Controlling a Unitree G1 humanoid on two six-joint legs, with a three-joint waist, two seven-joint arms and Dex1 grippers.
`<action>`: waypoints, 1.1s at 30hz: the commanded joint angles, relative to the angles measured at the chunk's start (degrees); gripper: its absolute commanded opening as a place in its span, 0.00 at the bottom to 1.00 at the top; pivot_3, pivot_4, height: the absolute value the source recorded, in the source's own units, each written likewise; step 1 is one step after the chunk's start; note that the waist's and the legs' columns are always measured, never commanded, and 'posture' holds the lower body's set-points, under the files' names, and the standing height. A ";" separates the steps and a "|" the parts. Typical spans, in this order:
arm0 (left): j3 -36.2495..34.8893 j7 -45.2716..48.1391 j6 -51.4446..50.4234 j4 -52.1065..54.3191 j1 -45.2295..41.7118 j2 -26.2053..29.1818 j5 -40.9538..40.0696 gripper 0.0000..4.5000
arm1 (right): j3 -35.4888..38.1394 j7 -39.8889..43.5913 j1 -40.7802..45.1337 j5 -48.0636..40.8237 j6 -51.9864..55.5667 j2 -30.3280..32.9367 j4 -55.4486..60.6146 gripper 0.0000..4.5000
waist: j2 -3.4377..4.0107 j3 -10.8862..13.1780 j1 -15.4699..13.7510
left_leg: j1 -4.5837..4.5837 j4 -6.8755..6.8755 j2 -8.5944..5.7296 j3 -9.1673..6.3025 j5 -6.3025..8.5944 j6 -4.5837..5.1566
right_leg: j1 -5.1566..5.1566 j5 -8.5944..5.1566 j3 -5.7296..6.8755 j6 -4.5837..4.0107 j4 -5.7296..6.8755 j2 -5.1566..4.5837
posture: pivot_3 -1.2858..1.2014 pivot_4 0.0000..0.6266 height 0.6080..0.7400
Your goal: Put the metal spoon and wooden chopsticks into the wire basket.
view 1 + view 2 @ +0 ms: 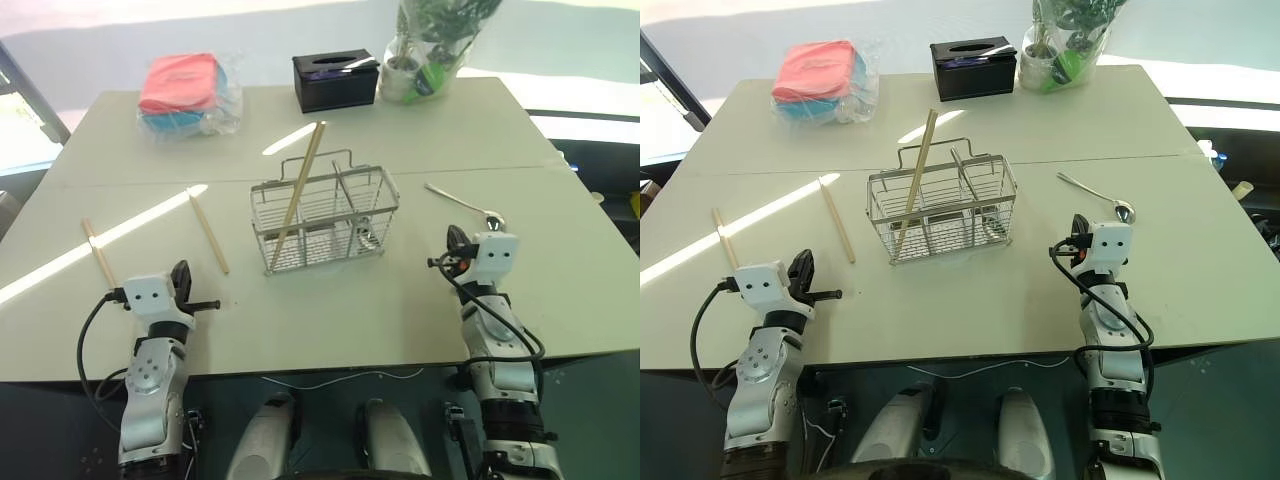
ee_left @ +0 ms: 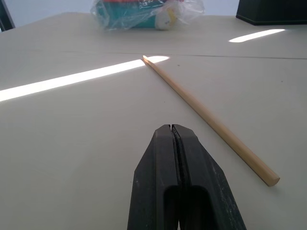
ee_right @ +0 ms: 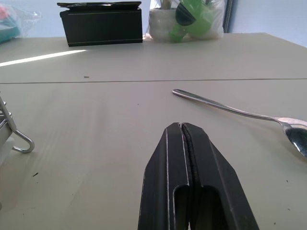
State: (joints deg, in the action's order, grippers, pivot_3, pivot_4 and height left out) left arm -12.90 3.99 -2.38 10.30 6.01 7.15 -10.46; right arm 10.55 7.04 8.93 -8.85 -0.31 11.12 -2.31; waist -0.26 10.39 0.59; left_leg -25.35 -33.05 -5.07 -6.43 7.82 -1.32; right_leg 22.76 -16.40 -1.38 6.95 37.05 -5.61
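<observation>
The wire basket [image 1: 325,215] stands in the middle of the table with one wooden chopstick [image 1: 300,190] leaning inside it. Two more chopsticks lie flat to its left, one close by [image 1: 208,232] and one further left [image 1: 98,252]. The metal spoon [image 1: 465,203] lies to the right of the basket. My left gripper [image 1: 181,270] is shut and empty, hovering just short of the nearer loose chopstick [image 2: 206,117]. My right gripper [image 1: 456,238] is also shut and empty, with the spoon [image 3: 240,112] just ahead and to its right.
A black tissue box [image 1: 335,80], a plastic bag of red and blue items [image 1: 185,90] and a potted plant in a wrapper [image 1: 430,50] line the far side of the table. A basket corner [image 3: 9,129] shows in the right wrist view.
</observation>
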 commanded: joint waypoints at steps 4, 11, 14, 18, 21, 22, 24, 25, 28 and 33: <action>-0.19 0.24 0.97 2.10 -0.14 0.04 -0.37 0.00 | 0.51 -0.09 0.03 -0.41 -0.18 0.09 3.16 0.00 | 0.00 0.00 0.00 | 0.00 0.00 0.00 0.00 0.00 0.00 | 0.00 0.00 0.00 0.00 0.00 0.00 | 0.52 0.24 1.00; -0.28 0.32 1.01 2.20 -0.11 0.00 -0.48 0.00 | 0.55 -0.16 0.05 -0.43 -0.22 0.05 3.11 0.00 | 0.00 0.00 0.00 | 0.00 0.00 0.00 0.00 0.00 0.00 | 0.00 0.00 0.00 0.00 0.00 0.00 | 0.52 0.24 1.00; -0.30 0.38 1.08 2.42 0.05 -0.07 -0.45 0.00 | 0.58 -0.06 -0.02 -0.51 -0.21 0.09 3.15 0.00 | 0.00 0.00 0.00 | 0.00 0.00 0.00 0.00 0.00 0.00 | 0.00 0.00 0.00 0.00 0.00 0.00 | 0.52 0.24 1.00; -0.56 0.33 1.22 2.62 0.11 -0.01 -0.45 0.00 | 0.33 0.30 0.24 -0.45 -0.26 0.18 2.49 0.00 | 0.00 0.00 0.00 | 0.00 0.00 0.00 0.00 0.00 0.00 | 0.00 0.00 0.00 0.00 0.00 0.00 | 0.52 0.24 1.00; -0.65 0.25 1.37 2.45 0.09 -0.06 -0.45 0.00 | 0.44 0.40 0.96 -0.41 -0.31 0.46 1.90 0.00 | 0.00 0.00 0.00 | 0.00 0.00 0.00 0.00 0.00 0.00 | 0.00 0.00 0.00 0.00 0.00 0.00 | 0.52 0.24 1.00; -0.57 0.26 1.34 2.46 0.16 -0.10 -0.42 0.00 | 0.66 0.33 1.23 -0.46 -0.29 0.62 1.87 0.00 | 0.00 0.00 0.00 | 0.00 0.00 0.00 0.00 0.00 0.00 | 0.00 0.00 0.00 0.00 0.00 0.00 | 0.52 0.24 1.00; -0.42 0.44 1.22 2.46 0.19 -0.05 -0.46 0.00 | 0.86 0.16 1.27 -0.52 -0.29 0.68 2.01 0.00 | 0.00 0.00 0.00 | 0.00 0.00 0.00 0.00 0.00 0.00 | 0.00 0.00 0.00 0.00 0.00 0.00 | 0.52 0.24 1.00; -0.37 0.51 1.18 2.45 0.17 0.00 -0.44 0.00 | 0.87 0.10 1.10 -0.53 -0.29 0.65 2.17 0.00 | 0.00 0.00 0.00 | 0.00 0.00 0.00 0.00 0.00 0.00 | 0.00 0.00 0.00 0.00 0.00 0.00 | 0.52 0.24 1.00; -0.38 0.60 0.99 2.30 -0.20 0.16 -0.46 0.00 | 0.70 -0.17 0.25 -0.45 -0.41 0.33 2.74 0.00 | 0.00 0.00 -0.01 | 0.00 0.00 0.00 0.00 0.00 0.00 | 0.00 0.00 0.00 0.00 0.00 0.00 | 0.52 0.24 1.00; -0.41 0.75 0.77 2.50 -0.12 0.34 -0.46 0.00 | 0.54 -0.44 -0.53 -0.42 -0.35 0.04 3.29 0.00 | 0.00 0.00 0.00 | 0.00 0.00 0.00 0.00 0.00 0.00 | 0.00 0.00 0.00 0.00 0.00 0.00 | 0.52 0.24 1.00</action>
State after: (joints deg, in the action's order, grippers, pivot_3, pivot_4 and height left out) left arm -12.85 4.68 -2.18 10.39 5.97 7.13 -10.69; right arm 10.59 6.86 8.39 -9.09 -0.27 11.26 -2.31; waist -0.26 10.39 0.59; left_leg -25.35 -33.05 -5.07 -6.42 7.83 -1.32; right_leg 22.76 -16.40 -1.38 6.94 37.04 -5.62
